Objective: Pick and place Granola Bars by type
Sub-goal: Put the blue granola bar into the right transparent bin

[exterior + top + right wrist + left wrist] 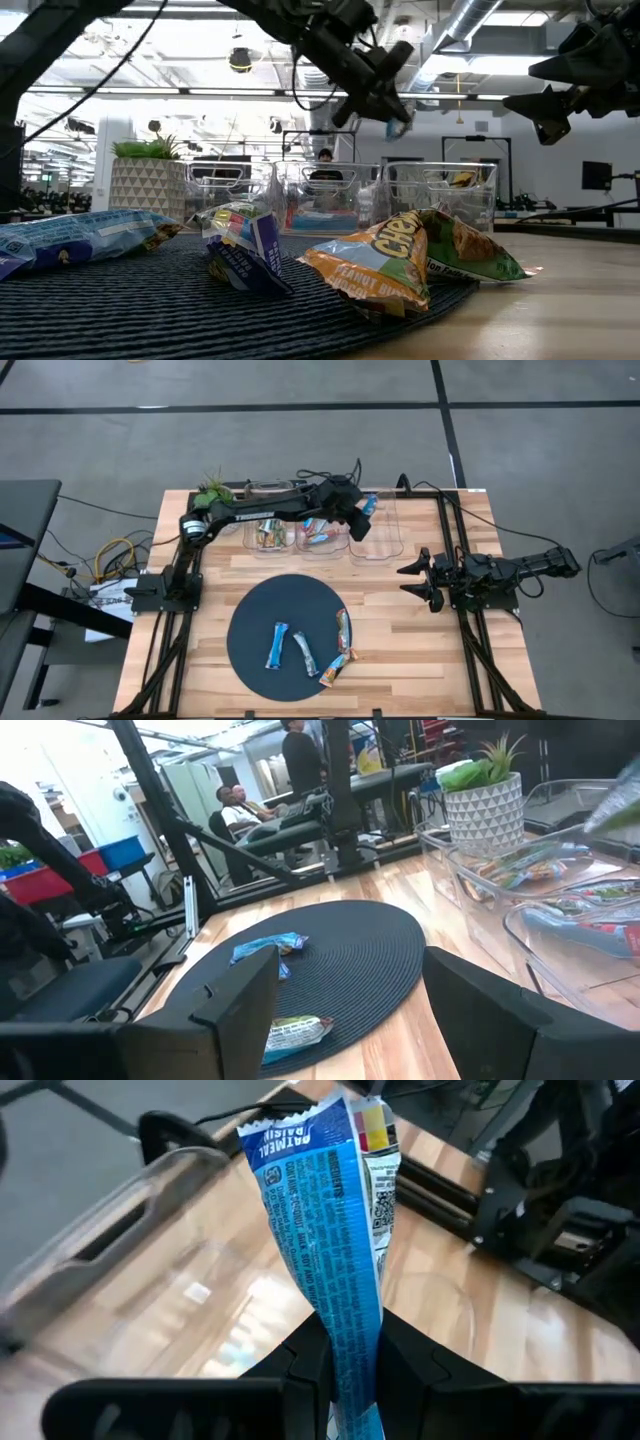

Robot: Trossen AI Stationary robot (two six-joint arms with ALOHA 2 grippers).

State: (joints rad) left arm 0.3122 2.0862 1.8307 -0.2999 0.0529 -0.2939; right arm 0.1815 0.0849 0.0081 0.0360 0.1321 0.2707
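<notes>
The left gripper point(364, 510) hangs in the air over the right-hand bin point(377, 532) of three clear bins at the far side of the wooden surface point(400, 620). Its jaws are clamped on a blue bar point(335, 1230), gripping it near one end so the wrapper stands up out of the fingers point(300, 1365); the wrapper reads "oatmeal raisin" and has a white patch with a code. In the low view the same bar point(398, 127) shows as a small blue tip below the left gripper point(385, 100), well above the bin rims.

The middle bin point(322, 532) and the left bin point(270, 532) each hold a few bars; the wrappers in them are too small to sort by colour with certainty. A potted plant point(211, 488) stands just beside the left bin, at the far left corner of the surface.

Nearer the front lies a dark round mat point(290, 630). On it rest two blue bars point(277, 645), side by side but apart, near the mat's centre. A green bar point(343, 628) lies along the mat's right edge, and an orange bar point(338, 667) sits across the rim just beside it, half off the mat.

The right gripper point(415, 579) waits over the right side of the surface, well apart from the mat and bins, its jaws apart with nothing between them; in its wrist view the two fingers point(240, 1005) stand wide with the mat point(330, 960) beyond.

People sit in the room behind point(240, 805).
</notes>
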